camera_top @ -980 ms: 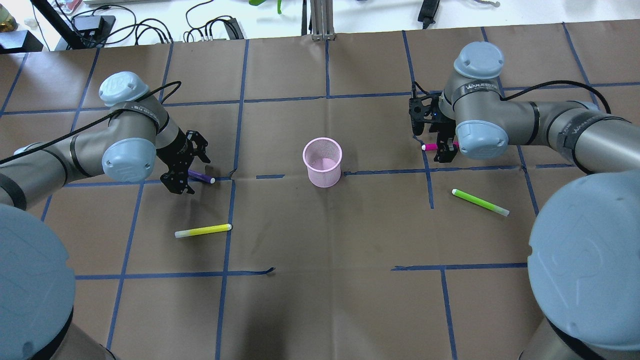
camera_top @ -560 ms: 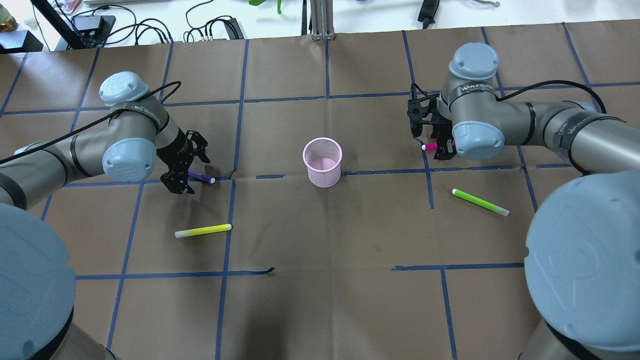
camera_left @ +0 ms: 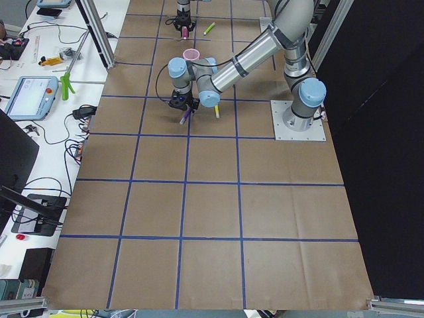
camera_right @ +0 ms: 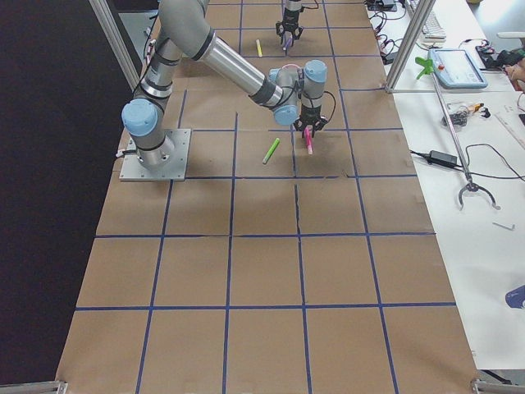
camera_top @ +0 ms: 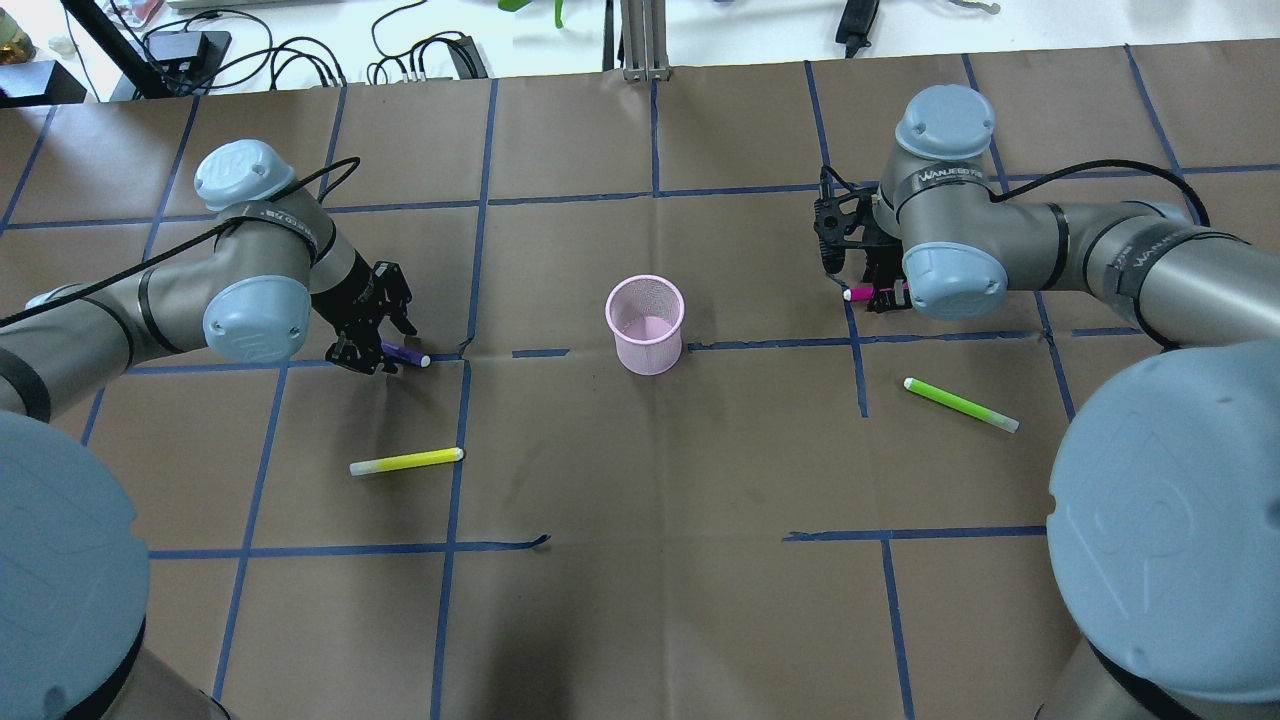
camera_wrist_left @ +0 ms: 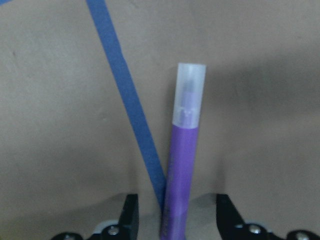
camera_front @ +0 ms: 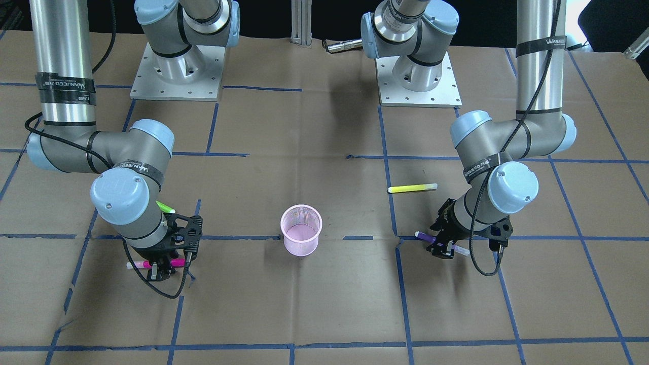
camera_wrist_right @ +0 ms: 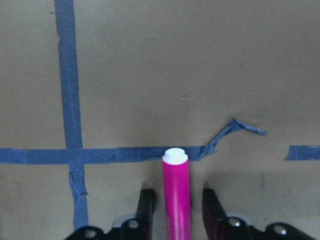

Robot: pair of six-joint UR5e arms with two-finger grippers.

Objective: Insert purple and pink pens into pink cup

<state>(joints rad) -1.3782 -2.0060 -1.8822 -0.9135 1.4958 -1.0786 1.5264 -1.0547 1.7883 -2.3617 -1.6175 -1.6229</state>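
The pink mesh cup (camera_top: 645, 325) stands upright mid-table, also in the front view (camera_front: 301, 230). The purple pen (camera_top: 408, 355) lies flat on the paper. My left gripper (camera_top: 378, 345) is down over it, and in the left wrist view the pen (camera_wrist_left: 185, 150) lies between the jaws with clear gaps on both sides. The pink pen (camera_top: 858, 294) lies flat with its tip at a blue tape line. My right gripper (camera_top: 882, 293) straddles it. In the right wrist view the pen (camera_wrist_right: 175, 190) sits between the fingers (camera_wrist_right: 146, 205) with narrow gaps.
A yellow highlighter (camera_top: 407, 461) lies near my left arm, in front of the purple pen. A green highlighter (camera_top: 960, 404) lies near my right arm. Brown paper with blue tape lines covers the table (camera_top: 640, 600). Cables and gear lie beyond the far edge.
My left gripper's jaws have narrowed around the purple pen. My right gripper has shifted slightly over the pink pen. Neither pen has moved.
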